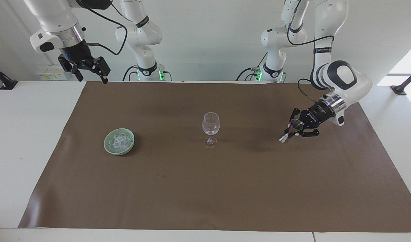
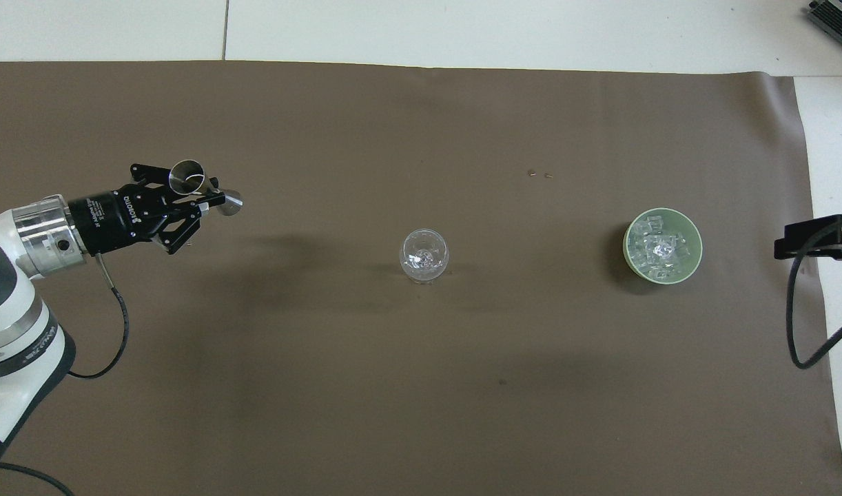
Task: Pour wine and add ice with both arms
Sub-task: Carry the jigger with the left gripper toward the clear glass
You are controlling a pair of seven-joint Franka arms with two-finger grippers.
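The left gripper (image 1: 288, 133) hung over the brown mat (image 1: 225, 188) toward the left arm's end of the surface, its fingers clamped tight on a small metal jigger (image 2: 202, 187). The jigger lay tilted, nearly on its side, its long axis running roughly from ten to four o'clock in the overhead view, one open cup showing beside the gripper. At mid-mat the wine glass (image 1: 210, 129) stood upright. Toward the right arm's end sat the green bowl (image 1: 107, 145), flat on the mat, holding the ice (image 2: 661, 249) in a heap. The right gripper (image 1: 91, 72) waited high over the mat's edge by its base, fingers spread wide, holding nothing
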